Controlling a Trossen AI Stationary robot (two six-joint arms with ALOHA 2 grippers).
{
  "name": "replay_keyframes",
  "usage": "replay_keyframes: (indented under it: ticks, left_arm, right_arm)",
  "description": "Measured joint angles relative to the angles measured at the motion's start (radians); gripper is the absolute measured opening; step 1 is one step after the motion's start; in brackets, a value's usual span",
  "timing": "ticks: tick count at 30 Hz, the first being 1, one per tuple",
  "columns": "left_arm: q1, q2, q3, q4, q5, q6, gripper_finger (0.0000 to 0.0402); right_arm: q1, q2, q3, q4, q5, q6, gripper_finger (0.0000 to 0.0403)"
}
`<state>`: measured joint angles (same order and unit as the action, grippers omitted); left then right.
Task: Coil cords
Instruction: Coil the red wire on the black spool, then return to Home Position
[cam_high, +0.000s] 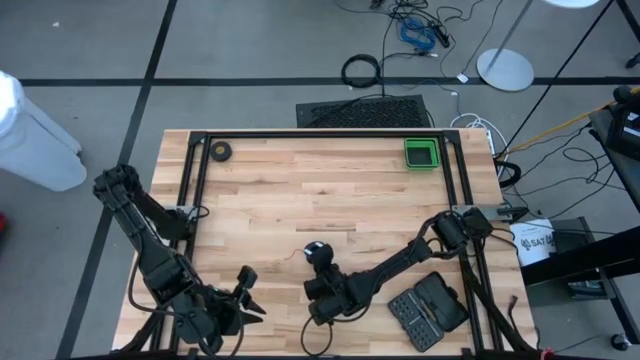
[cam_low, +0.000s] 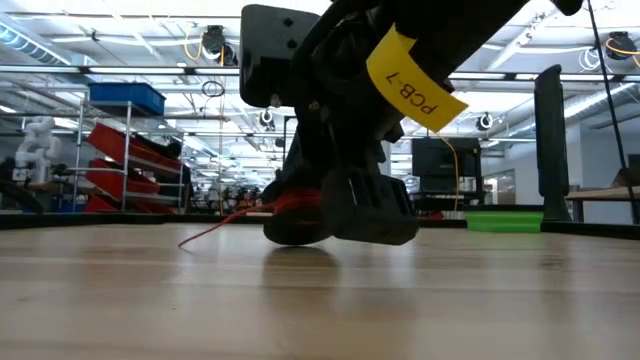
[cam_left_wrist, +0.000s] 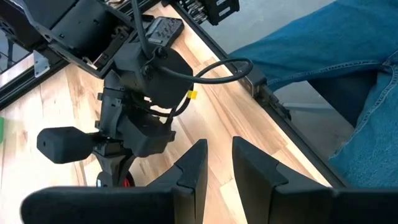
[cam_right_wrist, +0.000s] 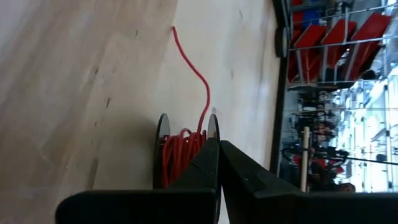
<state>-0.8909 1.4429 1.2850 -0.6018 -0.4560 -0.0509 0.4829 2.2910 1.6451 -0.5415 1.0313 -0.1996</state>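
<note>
The cords are thin red wire wound on a small dark spool (cam_high: 317, 250) with a pale centre. The spool is held tilted just off the table, near the middle of the front half. The wire's loose end (cam_right_wrist: 186, 53) trails off across the wood (cam_low: 205, 236). My right gripper (cam_right_wrist: 218, 144) is shut, its tips at the spool (cam_right_wrist: 180, 155). My left gripper (cam_high: 245, 290) hovers near the front left, open with nothing between its fingers (cam_left_wrist: 217, 155). My right gripper pinches the spool's flange between its fingertips, beside the red windings. It comes from the table's right side, slanting down. The spool hangs tilted from my right gripper. Whether any wire is caught between the fingers, I cannot tell.
A green tray (cam_high: 421, 153) sits at the far right and a small dark tape roll (cam_high: 220, 151) at the far left. A black tool case (cam_high: 428, 310) lies at the front right. A person's legs in jeans (cam_left_wrist: 348, 81) show beyond the table's edge.
</note>
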Motion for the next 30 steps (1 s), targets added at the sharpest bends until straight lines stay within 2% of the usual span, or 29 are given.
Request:
replay_keyframes:
  ticks: [5, 14, 22, 26, 30]
  left_arm:
    - [0.000, 0.000, 0.000, 0.000, 0.000, 0.000, 0.0081]
    - [-0.002, 0.000, 0.000, -0.013, 0.000, -0.023, 0.0081]
    - [-0.002, 0.000, 0.000, -0.013, -0.001, -0.022, 0.0081]
    - [-0.002, 0.000, 0.000, -0.013, -0.053, -0.021, 0.0081]
    - [0.006, 0.000, 0.000, -0.010, -0.158, 0.006, 0.0081]
  right_arm:
    - [-0.004, 0.000, 0.000, 0.000, -0.017, 0.012, 0.0024]
    - [0.009, -0.003, 0.000, -0.003, -0.019, 0.067, 0.0088]
    - [0.046, -0.061, 0.000, -0.064, -0.100, 0.155, 0.0126]
    - [0.062, -0.128, 0.000, -0.123, -0.122, 0.220, 0.0129]
    - [0.079, -0.230, 0.000, -0.194, -0.135, 0.328, 0.0124]
